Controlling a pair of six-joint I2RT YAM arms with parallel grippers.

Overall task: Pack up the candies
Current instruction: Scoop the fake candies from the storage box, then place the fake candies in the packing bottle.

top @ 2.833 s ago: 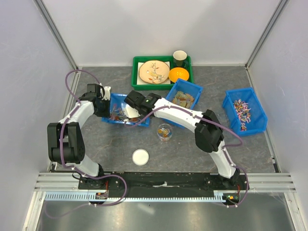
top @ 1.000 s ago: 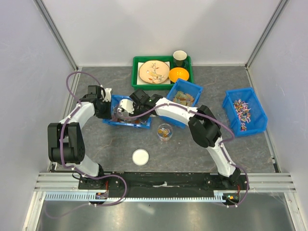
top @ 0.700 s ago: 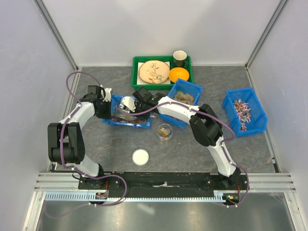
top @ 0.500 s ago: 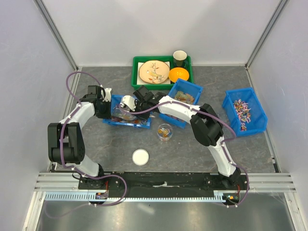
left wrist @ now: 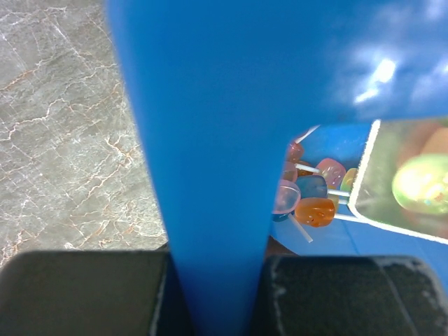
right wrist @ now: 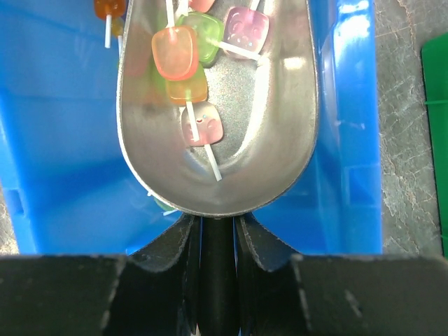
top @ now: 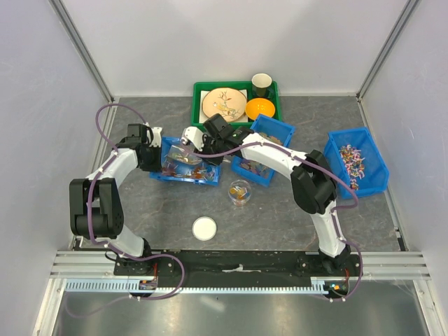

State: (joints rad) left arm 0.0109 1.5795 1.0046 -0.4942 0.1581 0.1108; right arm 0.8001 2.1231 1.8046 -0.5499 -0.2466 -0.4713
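We see the right gripper clamped on a metal scoop carrying candies; the left gripper pinches the blue bin's wall.

Even, bright light fills the overhead view, and the pale walls look flat and nearly shadowless; the arms drop only faint, soft shadows on the grey table. That view is sharp throughout. In the left wrist view the blue bin wall sits very close and is badly blurred, with white glare patches at its upper right. In the right wrist view the metal scoop shines with soft highlights, crisp.
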